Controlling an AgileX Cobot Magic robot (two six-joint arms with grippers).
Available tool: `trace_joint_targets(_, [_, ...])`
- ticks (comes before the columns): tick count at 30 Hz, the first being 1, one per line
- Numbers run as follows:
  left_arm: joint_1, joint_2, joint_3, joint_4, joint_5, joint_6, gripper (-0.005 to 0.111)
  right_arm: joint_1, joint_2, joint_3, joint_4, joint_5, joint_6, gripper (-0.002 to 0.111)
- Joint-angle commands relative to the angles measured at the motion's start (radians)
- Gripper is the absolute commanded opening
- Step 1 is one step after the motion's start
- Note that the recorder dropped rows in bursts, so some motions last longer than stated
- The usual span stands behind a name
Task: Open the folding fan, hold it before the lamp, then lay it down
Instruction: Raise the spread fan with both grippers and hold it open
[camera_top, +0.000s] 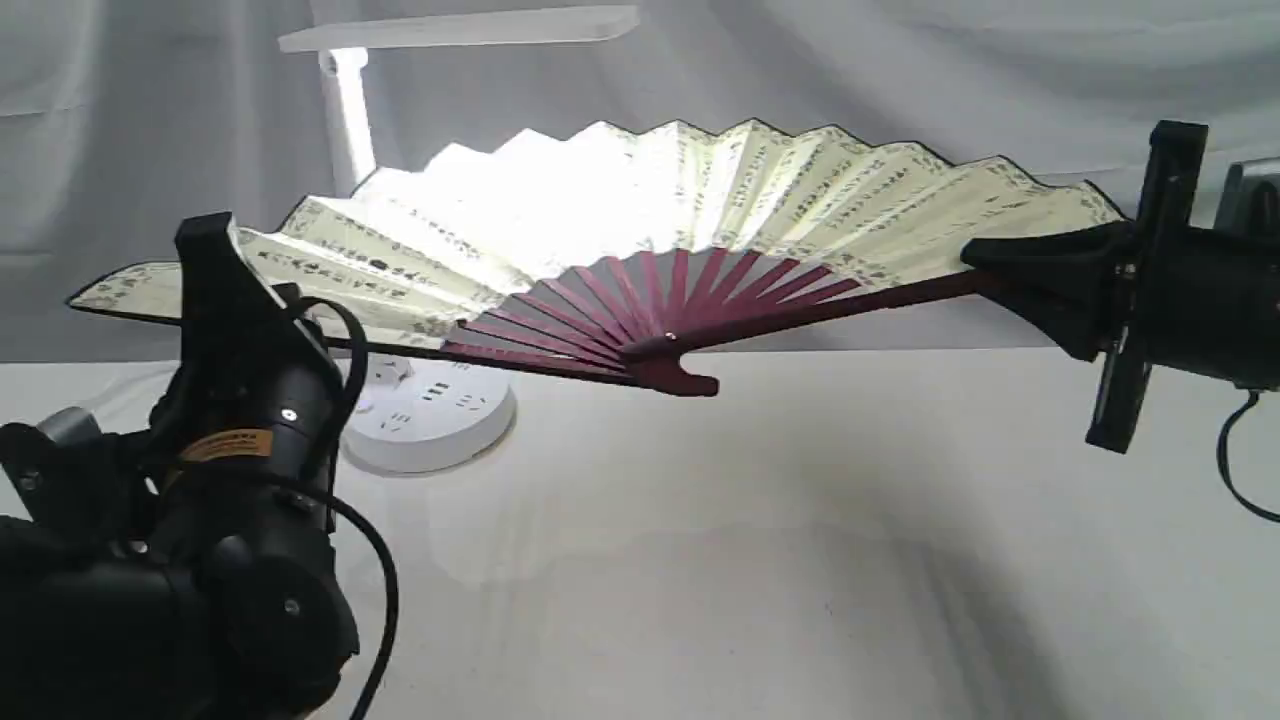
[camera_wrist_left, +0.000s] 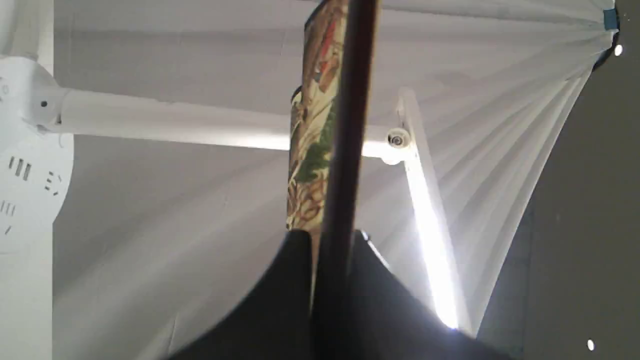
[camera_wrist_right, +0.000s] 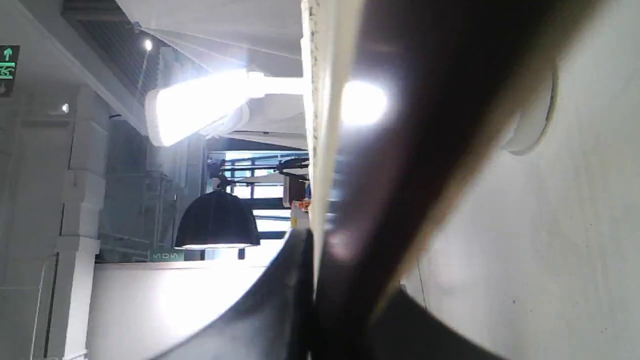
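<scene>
The folding fan (camera_top: 640, 215) is spread wide open and held in the air, its cream pleats glowing where the lamp (camera_top: 345, 110) shines through from behind. Maroon ribs meet at the pivot (camera_top: 668, 358) above the table. My left gripper (camera_top: 215, 275) is shut on the left guard, which runs edge-on as a dark strip (camera_wrist_left: 345, 165) between the black fingers (camera_wrist_left: 280, 300). My right gripper (camera_top: 1010, 265) is shut on the right guard (camera_wrist_right: 400, 200). The lamp's lit head (camera_wrist_left: 425, 225) and stem (camera_wrist_left: 165, 122) appear past the fan; its round base (camera_top: 425, 415) stands on the table.
A white cloth covers the table (camera_top: 750, 560), and a white curtain (camera_top: 900, 70) hangs behind. The lamp base carries sockets (camera_wrist_left: 20, 170). Black cables (camera_top: 380, 590) trail from the left arm near the table's front.
</scene>
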Motion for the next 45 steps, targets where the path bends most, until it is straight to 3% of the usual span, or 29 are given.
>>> trace_joint_targets(1, [0.044, -0.043, 0.01, -0.049, -0.072, -0.033, 0.0, 0.012, -0.024, 0.002, -0.028, -0.033, -0.027, 0.0])
trace_joint_targets(12, [0.135, -0.096, 0.022, -0.01, 0.012, -0.034, 0.0, 0.096, -0.039, -0.134, -0.028, -0.129, 0.032, 0.0])
trace_joint_targets(18, [0.138, -0.096, 0.022, -0.013, 0.026, -0.035, 0.0, 0.127, -0.039, -0.168, -0.028, -0.182, 0.06, 0.0])
trace_joint_targets(24, [0.183, -0.096, 0.022, 0.027, 0.033, -0.042, 0.0, 0.131, -0.039, -0.168, -0.028, -0.199, 0.07, 0.0])
trace_joint_targets(45, [0.207, -0.096, 0.016, 0.057, 0.059, -0.071, 0.0, 0.131, -0.039, -0.168, -0.028, -0.24, 0.07, 0.0])
